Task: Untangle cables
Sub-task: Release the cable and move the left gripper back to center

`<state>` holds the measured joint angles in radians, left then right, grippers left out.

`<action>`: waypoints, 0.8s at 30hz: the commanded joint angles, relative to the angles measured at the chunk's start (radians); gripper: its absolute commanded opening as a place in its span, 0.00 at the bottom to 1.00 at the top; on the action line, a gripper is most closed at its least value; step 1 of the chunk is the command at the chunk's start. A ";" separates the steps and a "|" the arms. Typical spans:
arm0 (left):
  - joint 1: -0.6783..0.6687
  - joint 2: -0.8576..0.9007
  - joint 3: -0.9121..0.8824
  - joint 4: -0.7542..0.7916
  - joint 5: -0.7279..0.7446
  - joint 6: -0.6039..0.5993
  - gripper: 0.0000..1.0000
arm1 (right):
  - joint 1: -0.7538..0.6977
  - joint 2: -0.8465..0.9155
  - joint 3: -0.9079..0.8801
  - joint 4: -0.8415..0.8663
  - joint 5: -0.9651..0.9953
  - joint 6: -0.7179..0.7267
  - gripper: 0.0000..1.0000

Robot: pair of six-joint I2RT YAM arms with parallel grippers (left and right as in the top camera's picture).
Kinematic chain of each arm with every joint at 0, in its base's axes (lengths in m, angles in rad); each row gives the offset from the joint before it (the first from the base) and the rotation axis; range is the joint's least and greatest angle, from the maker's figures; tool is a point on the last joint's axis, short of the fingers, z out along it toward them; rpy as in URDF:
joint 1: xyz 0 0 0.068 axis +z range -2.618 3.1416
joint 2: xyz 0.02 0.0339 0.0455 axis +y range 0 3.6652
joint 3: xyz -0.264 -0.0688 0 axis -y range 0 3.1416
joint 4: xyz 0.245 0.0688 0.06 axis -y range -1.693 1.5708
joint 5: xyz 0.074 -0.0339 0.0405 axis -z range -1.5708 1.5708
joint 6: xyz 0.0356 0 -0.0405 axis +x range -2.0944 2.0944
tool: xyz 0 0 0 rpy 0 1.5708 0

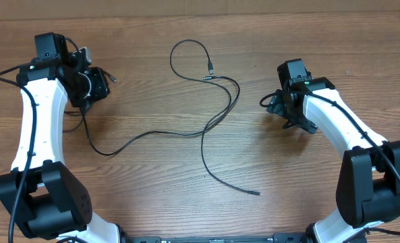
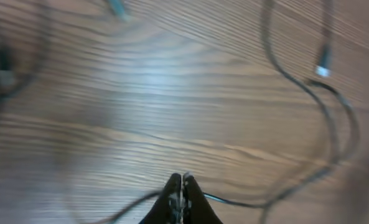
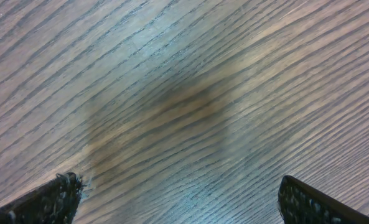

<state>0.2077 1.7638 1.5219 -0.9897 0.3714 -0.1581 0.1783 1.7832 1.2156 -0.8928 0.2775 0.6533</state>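
Shut and empty at far left: the left gripper (image 2: 182,186). Looped and crossed at centre of the table (image 1: 152,196); mostly left to do. Spread wide and empty at right: the right gripper (image 3: 181,202).

Brown wood-grain table (image 1: 152,196), softly lit

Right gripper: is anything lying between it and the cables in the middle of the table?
Nothing visible. In the overhead view only bare table lies between the open right gripper and the nearest cables; its wrist view shows just wood grain.
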 commanded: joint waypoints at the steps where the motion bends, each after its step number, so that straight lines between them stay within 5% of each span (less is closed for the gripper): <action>1: -0.062 -0.002 -0.034 -0.009 0.127 0.067 0.04 | 0.000 -0.015 0.014 0.002 0.017 -0.004 1.00; 24: -0.625 -0.002 -0.167 0.158 0.097 0.136 0.09 | 0.000 -0.015 0.014 0.002 0.017 -0.004 1.00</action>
<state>-0.3580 1.7638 1.3617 -0.8505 0.4747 -0.0479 0.1783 1.7832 1.2156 -0.8921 0.2775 0.6537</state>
